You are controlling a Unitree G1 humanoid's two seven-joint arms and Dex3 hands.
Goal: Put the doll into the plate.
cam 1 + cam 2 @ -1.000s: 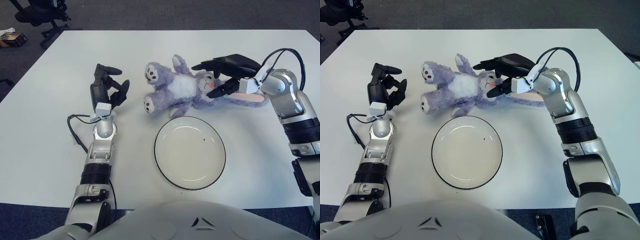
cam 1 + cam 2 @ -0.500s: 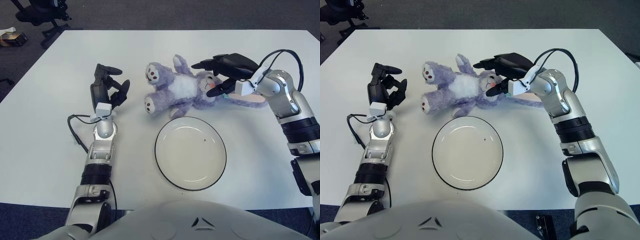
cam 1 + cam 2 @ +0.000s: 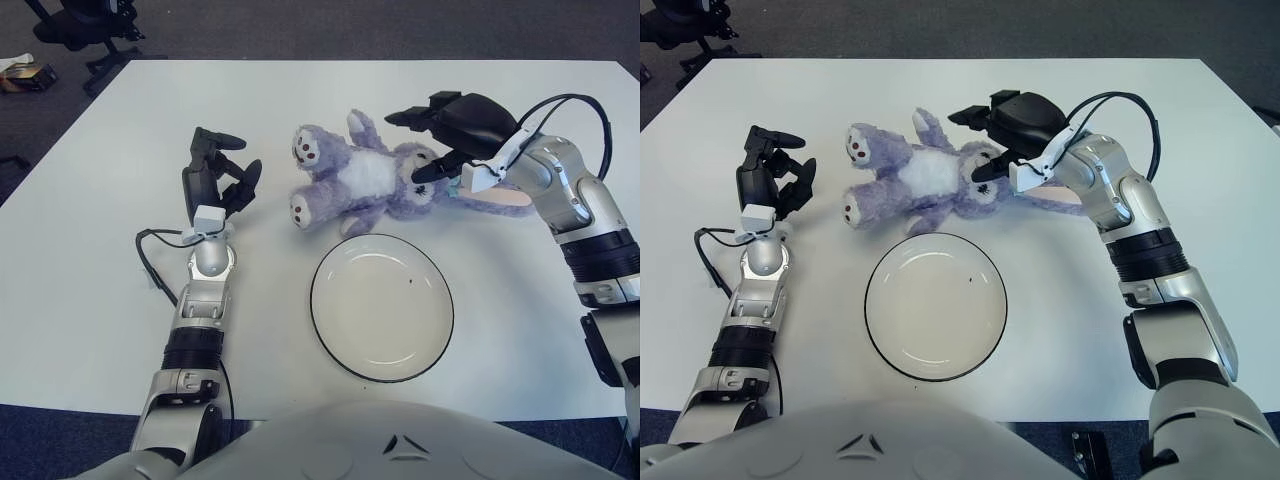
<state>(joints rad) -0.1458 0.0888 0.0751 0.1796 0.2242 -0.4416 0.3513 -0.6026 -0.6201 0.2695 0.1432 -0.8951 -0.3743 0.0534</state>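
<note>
Left eye view: right hand (image 3: 440, 140) poised over doll (image 3: 370, 180) head, fingers spread, not yet clamped; doll lying on desk (image 3: 90, 250) just beyond plate (image 3: 381, 306); left hand (image 3: 215, 175) idle left of doll, fingers loosely curled, holding nothing; next likely closing, lifting, carrying to plate.

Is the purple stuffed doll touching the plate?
Apart. In the left eye view, bare white table shows between the doll and the plate's rim.

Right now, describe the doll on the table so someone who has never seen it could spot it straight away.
On the white table, look just beyond the round white plate, towards the far edge. The doll lies there on its back, feet pointing left, with the right hand over its head. It is the only soft, furry thing: a purple rabbit with a white belly.
</note>
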